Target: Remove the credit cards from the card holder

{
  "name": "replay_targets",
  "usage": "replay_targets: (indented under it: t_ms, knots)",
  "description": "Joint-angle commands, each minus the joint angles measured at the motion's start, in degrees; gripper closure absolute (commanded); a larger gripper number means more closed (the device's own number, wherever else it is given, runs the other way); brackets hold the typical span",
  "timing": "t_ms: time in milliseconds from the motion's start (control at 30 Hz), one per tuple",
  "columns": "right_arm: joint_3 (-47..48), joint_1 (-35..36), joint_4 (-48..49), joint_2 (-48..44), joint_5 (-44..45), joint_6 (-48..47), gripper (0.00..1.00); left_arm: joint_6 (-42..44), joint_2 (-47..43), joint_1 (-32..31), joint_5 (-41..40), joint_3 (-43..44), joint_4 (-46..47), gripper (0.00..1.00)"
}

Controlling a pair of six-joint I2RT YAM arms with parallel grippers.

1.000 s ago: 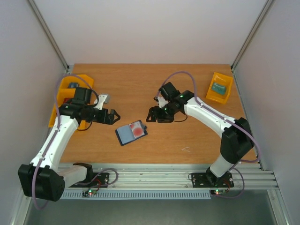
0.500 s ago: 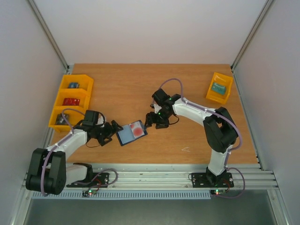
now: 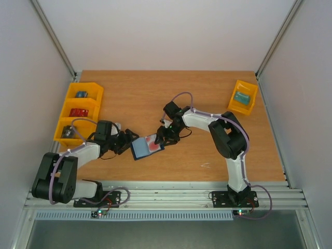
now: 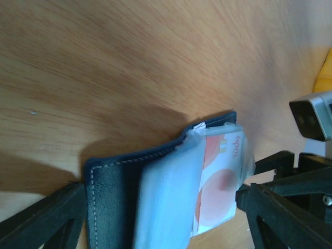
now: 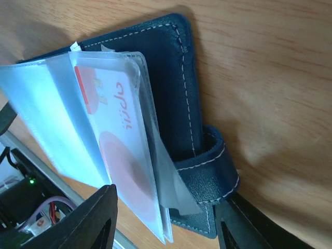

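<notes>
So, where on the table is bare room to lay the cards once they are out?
Widest bare wood: the far middle, between the three-part yellow bin and the small yellow bin. Also a strip between the card holder and the table's near edge. Crowded: the centre, where left gripper and right gripper flank it.

The holder looks like matt navy leather, pale-stitched; its sleeves are clear glossy plastic over a smooth card. The table is fine-grained wood. My right fingers: matt black plastic.
</notes>
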Motion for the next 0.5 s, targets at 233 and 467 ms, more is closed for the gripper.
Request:
replay_targets:
  t_ms: [233, 467]
  knots:
    - [1.8, 0.4, 5.0, 1.9, -7.4, 1.6, 0.65, 1.0, 3.0, -4.2, 3.1, -1.3, 11.5, 0.32]
    - [1.5, 0.4, 7.8, 0.8, -9.3, 3.9, 0.69, 2.6, 3.4, -5.0, 3.8, -1.0, 12.1, 0.30]
